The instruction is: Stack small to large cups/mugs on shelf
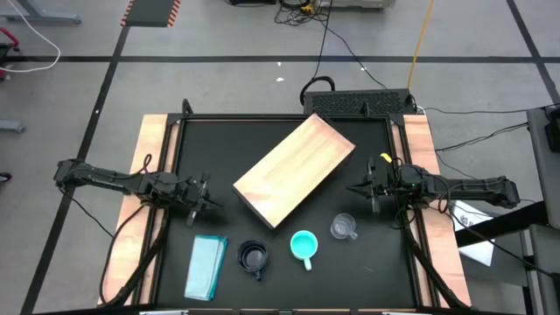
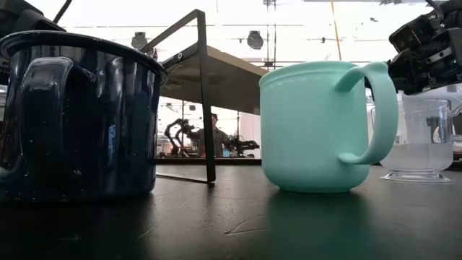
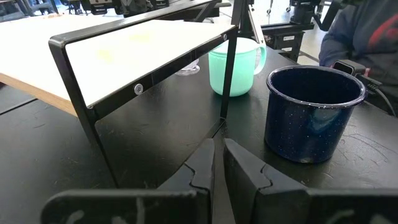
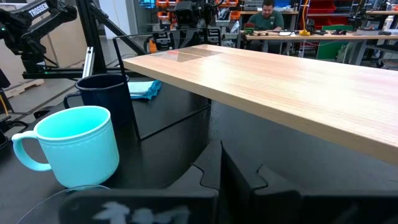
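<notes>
From table level the clear cup [image 2: 417,141] is slightly hidden behind the turquoise mug [image 2: 321,126]. Three cups stand in a row on the black table [image 1: 289,262] in front of one wooden shelf [image 1: 295,170], the navy mug [image 1: 254,258] leftmost. Left end effector [image 1: 213,203] and right end effector [image 1: 354,189] flank the shelf, both empty, fingers together.

Table [image 1: 289,262]: shelf [image 1: 295,171]; mugs [image 1: 303,247]; cloth [image 1: 206,267]

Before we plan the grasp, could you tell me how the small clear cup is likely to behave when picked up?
The small clear cup looks thin-walled and empty, so probably light. Its glossy wall may be slippery. It stands upright on a flat base, so it seems unlikely to roll.
</notes>
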